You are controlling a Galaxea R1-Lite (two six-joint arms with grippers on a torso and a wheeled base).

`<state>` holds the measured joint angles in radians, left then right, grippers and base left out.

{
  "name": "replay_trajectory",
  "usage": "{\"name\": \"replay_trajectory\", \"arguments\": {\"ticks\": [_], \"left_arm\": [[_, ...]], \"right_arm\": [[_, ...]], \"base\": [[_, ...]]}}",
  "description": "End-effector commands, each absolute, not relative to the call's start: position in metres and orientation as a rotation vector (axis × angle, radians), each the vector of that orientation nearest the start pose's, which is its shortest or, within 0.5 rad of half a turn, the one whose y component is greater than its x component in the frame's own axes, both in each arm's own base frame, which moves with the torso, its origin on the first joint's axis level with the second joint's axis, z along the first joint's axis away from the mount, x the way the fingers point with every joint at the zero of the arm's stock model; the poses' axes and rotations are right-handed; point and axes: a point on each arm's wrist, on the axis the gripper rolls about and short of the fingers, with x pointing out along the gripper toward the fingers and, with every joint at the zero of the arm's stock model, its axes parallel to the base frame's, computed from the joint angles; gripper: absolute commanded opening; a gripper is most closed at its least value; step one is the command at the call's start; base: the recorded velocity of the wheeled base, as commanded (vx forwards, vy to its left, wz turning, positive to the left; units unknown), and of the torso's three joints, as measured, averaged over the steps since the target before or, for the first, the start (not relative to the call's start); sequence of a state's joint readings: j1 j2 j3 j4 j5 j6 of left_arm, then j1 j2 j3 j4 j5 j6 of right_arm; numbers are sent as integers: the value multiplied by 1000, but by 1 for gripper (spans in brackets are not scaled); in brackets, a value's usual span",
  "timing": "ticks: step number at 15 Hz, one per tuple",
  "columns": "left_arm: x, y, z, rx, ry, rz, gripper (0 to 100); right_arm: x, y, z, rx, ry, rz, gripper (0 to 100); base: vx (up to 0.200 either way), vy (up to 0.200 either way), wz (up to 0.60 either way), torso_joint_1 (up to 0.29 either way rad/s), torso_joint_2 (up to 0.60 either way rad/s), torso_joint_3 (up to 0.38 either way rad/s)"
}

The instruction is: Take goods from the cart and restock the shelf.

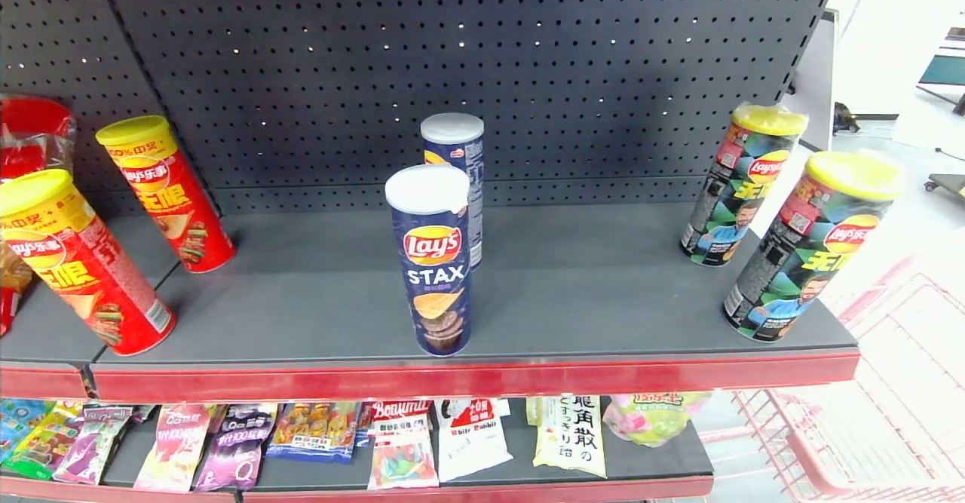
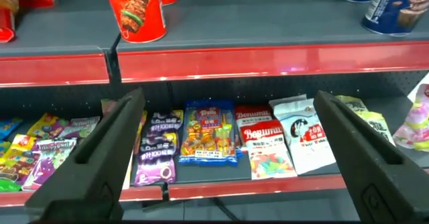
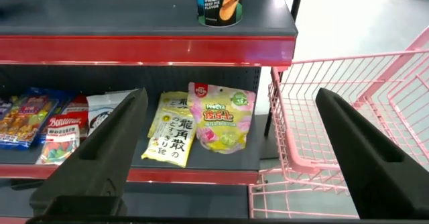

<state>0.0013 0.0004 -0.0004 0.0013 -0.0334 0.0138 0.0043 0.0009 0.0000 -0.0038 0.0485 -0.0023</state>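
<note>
I am holding my left gripper (image 2: 228, 98) wide open with nothing in it, facing the flat snack bags (image 2: 208, 133) on the lower shelf. My right gripper (image 3: 231, 95) is also gaping wide and gripping nothing, hanging beside the pink wire cart (image 3: 348, 110). On the grey metal shelf with a red front edge (image 1: 573, 284), a dark blue cylindrical chip can (image 1: 433, 262) is standing upright near the front.
</note>
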Motion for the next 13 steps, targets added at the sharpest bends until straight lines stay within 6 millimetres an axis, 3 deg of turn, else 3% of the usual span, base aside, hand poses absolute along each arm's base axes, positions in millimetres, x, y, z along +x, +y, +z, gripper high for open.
{"name": "replay_trajectory", "arguments": {"ticks": [1,3,13], "left_arm": [[-23,-1,75,14,1,-32,100],[-23,-1,75,14,1,-32,100],[-23,-1,75,12,1,-32,100]], "right_arm": [[-23,1,76,-3,-3,54,100],[-23,1,76,-3,-2,54,100],[-23,1,76,-3,-3,54,100]], "base": [[0,0,0,0,0,0],[100,0,0,1,1,4],[0,0,0,0,0,0]]}}
